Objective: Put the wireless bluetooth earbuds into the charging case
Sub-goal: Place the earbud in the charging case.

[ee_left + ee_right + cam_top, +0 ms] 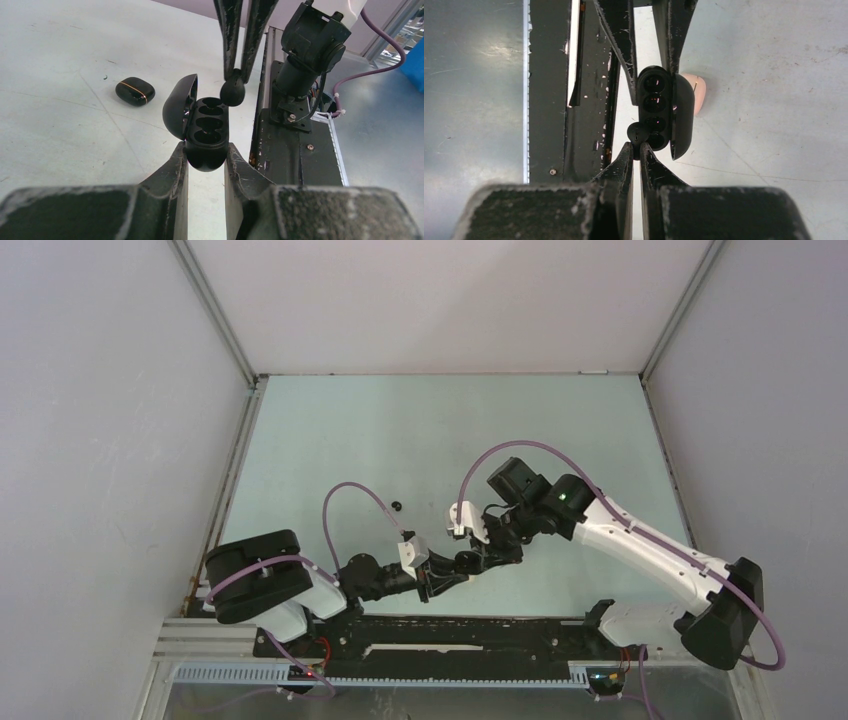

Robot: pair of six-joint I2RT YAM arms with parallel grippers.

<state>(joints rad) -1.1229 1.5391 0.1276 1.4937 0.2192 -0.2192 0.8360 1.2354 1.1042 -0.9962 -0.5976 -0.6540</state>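
My left gripper [206,150] is shut on the lower end of an open black charging case [207,127], whose lid [178,105] is swung out to the left. Several round sockets show in the case. My right gripper [638,147] is shut on one black earbud [637,133], held against the case's [655,107] rim beside an end socket. In the left wrist view that earbud [232,92] hangs at the tips of the right fingers [231,35], just over the far socket. From above, both grippers [452,573] meet near the table's front edge.
A closed black case with a gold line [135,91] lies on the table to the far left of the held case. A cream case [697,86] lies behind the held case. The black base rail [287,150] and the right arm's base [310,55] stand close alongside.
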